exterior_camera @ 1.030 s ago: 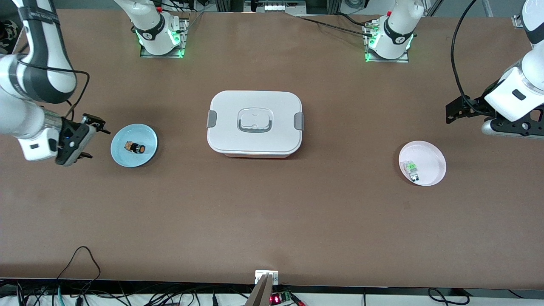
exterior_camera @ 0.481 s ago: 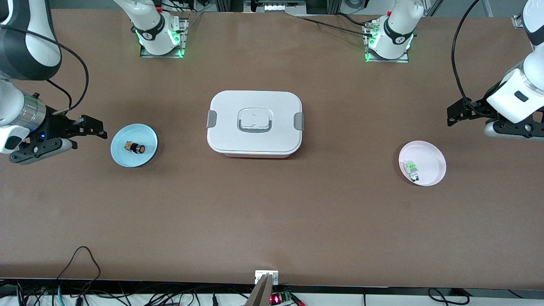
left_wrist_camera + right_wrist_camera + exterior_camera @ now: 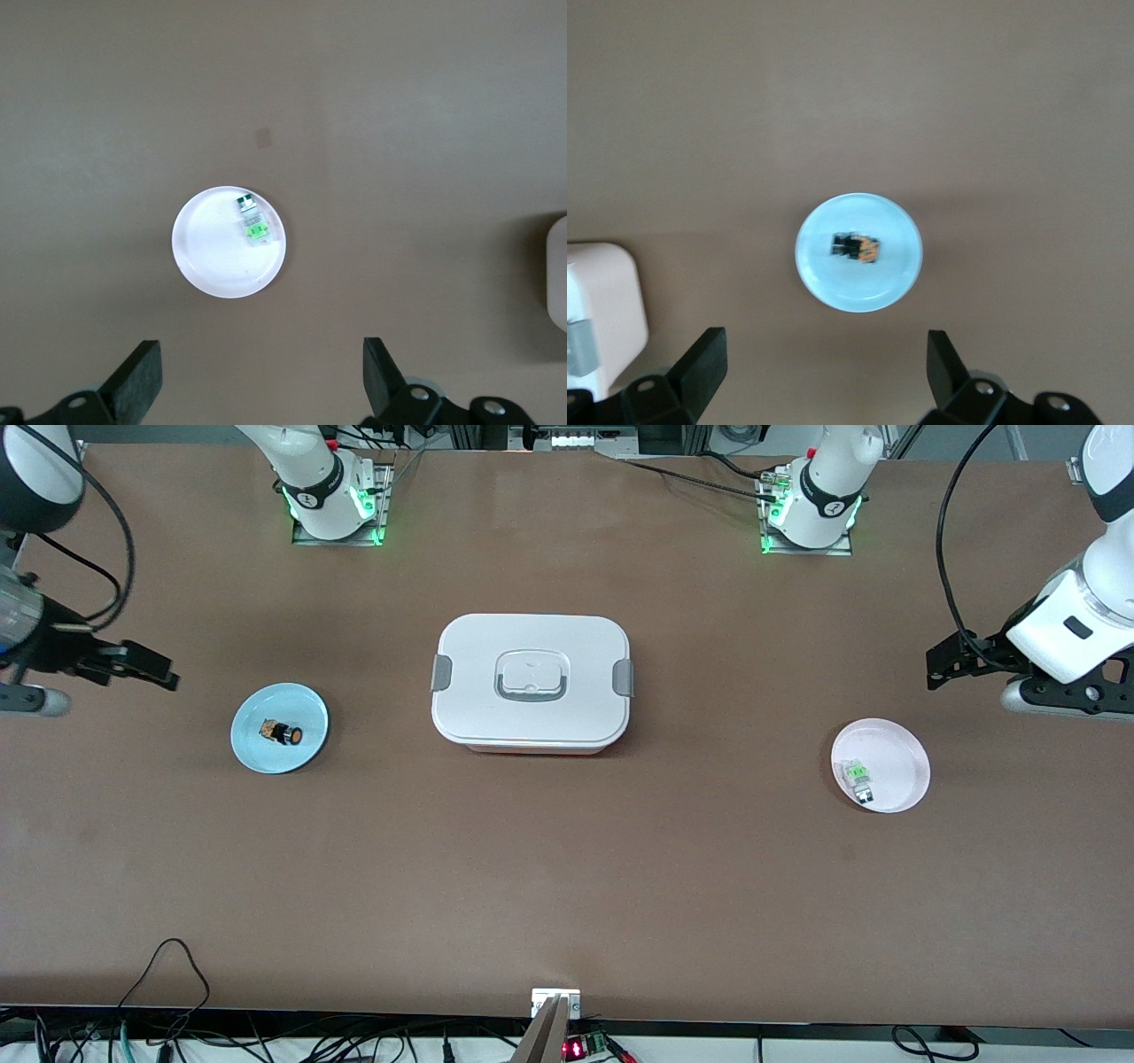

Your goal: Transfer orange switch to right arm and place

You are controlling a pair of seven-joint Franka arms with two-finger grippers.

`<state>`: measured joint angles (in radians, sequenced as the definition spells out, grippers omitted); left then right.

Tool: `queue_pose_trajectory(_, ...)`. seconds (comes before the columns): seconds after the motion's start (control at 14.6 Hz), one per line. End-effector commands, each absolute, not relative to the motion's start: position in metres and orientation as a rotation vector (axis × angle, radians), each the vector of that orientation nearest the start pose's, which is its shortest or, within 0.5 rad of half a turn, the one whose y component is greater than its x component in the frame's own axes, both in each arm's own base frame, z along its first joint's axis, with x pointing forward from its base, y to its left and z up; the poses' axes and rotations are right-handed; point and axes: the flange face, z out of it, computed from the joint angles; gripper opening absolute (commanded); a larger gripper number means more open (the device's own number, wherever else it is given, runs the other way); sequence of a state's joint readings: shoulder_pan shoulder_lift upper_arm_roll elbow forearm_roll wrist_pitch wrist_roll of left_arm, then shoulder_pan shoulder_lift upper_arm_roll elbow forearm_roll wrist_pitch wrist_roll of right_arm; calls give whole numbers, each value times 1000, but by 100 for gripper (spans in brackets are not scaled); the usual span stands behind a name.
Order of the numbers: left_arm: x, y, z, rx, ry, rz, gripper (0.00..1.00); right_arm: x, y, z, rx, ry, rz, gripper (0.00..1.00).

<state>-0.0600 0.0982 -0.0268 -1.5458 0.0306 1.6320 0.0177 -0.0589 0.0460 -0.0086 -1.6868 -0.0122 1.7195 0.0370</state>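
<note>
One orange switch [image 3: 285,733] is seen lying in the blue plate [image 3: 251,751], at 9 o'clock from the white lidded box [image 3: 532,682]. The right gripper [image 3: 824,372] is held above the plate, fingers spread. The left gripper [image 3: 261,376] is held spread above the pink plate [image 3: 904,757], at the box's 3 o'clock.

A robotics lab: two white arms bolted by green-lit base plates [image 3: 337,509] to a bare brown desk [image 3: 567,868], loose cables [image 3: 168,992] trailing along its edge, a small circuit board [image 3: 585,1048] with a red light, metal framing at the top.
</note>
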Motion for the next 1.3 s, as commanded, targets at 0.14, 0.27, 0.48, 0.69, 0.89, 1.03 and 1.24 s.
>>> queue_pose_trajectory(0.14,583,-52,595,-3100,169,21,100,549,-89,592,-3215,185,41,100)
queue_pose_trajectory(0.27,583,-49,600,-3088,166,13,100,546,-101,592,-3214,207,33,100)
queue_pose_trajectory(0.48,581,-50,599,-3087,163,27,100,542,-97,588,-3216,199,-37,100)
queue_pose_trajectory(0.69,582,-51,598,-3086,166,32,100,520,-92,589,-3207,218,-79,100)
queue_pose_trajectory(0.89,581,-52,598,-3088,166,32,100,513,-89,593,-3193,226,-29,100)
queue_pose_trajectory(1.03,581,-53,599,-3088,170,29,100,512,-91,595,-3192,229,-26,100)
queue_pose_trajectory(1.24,581,-51,599,-3088,166,30,100,514,-86,607,-3194,206,-12,100)
